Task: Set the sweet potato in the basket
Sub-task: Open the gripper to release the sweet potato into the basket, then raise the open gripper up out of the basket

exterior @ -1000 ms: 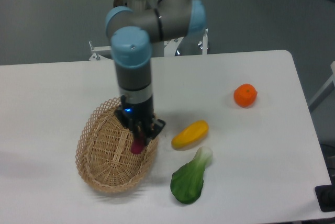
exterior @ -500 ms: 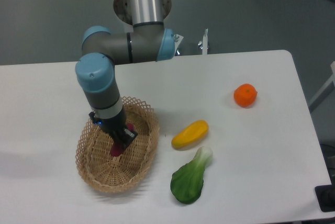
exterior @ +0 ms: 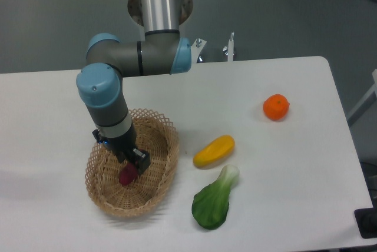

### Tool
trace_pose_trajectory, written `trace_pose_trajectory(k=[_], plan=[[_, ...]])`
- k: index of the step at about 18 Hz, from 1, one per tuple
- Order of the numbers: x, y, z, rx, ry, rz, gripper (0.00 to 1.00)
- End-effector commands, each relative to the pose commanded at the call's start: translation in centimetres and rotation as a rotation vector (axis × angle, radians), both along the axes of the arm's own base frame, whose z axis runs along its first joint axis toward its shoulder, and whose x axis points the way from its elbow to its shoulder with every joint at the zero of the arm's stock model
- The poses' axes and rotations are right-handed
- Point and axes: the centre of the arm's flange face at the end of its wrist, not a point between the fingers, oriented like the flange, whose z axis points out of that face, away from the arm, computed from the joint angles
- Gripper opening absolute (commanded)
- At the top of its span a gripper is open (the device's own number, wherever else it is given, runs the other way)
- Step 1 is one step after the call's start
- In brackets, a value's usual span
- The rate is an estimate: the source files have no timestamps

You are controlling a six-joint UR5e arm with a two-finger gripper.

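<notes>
Magenta sweet potato (exterior: 127, 175); tan lattice basket (exterior: 156, 190); yellow vegetable (exterior: 214, 151); orange fruit (exterior: 275, 107); tool (exterior: 131, 166) seemingly black.

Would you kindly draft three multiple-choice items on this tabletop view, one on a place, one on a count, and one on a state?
1. Where is the sweet potato?
A. beside the orange
B. inside the basket
C. on the bare table

2. How many food items lie on the table outside the basket?
A. one
B. three
C. five

3. Where is the gripper?
A. down inside the basket
B. raised over the orange
C. out of view

Answers:
1 B, it sits on the woven floor.
2 B, yellow vegetable, leafy green and orange.
3 A, its fingers reach the sweet potato.
</notes>
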Motion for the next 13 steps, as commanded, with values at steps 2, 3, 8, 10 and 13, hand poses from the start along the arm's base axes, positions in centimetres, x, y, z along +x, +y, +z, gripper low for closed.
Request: trace_pose_trajectory(k=[2, 3, 8, 10, 13], plan=[[-0.8, 0.9, 1.8, 0.044, 0.008, 0.034, 1.0], [-1.6, 1.5, 3.4, 0.073, 0.024, 0.051, 1.0], [-8.3, 1.0, 9.6, 0.168, 0.088, 0.127, 1.0], [-11.7, -1.0, 11.3, 0.182, 0.11, 0.162, 1.0], [-15.2, -4.4, 13.4, 0.132, 0.136, 0.135, 1.0]])
